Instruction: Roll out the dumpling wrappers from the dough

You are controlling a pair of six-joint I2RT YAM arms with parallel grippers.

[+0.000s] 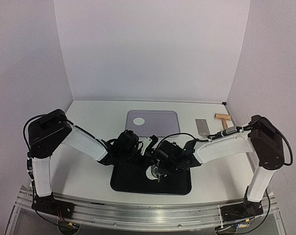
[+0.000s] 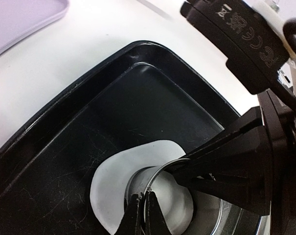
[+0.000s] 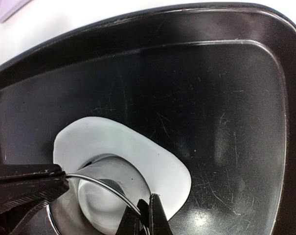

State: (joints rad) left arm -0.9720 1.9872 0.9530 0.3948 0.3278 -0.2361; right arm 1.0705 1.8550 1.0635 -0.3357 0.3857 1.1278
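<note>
The dough (image 2: 113,181) is a flattened white sheet of irregular outline on the floor of the black tray (image 2: 89,117). A small metal ring (image 2: 160,170) stands on the dough and encloses a round patch of it. My left gripper (image 2: 145,213) is shut on the ring's near rim. My right gripper (image 3: 147,215) is shut on the opposite rim of the ring (image 3: 103,184), over the dough (image 3: 138,147). In the top view both grippers meet over the ring (image 1: 157,172) in the black tray (image 1: 123,183). One dumpling wrapper (image 1: 139,120) lies on the purple tray.
The purple tray (image 1: 162,122) lies behind the black tray. A metal scraper (image 1: 202,127) and a wooden roller (image 1: 222,117) lie at the back right. The white walls enclose the table on three sides.
</note>
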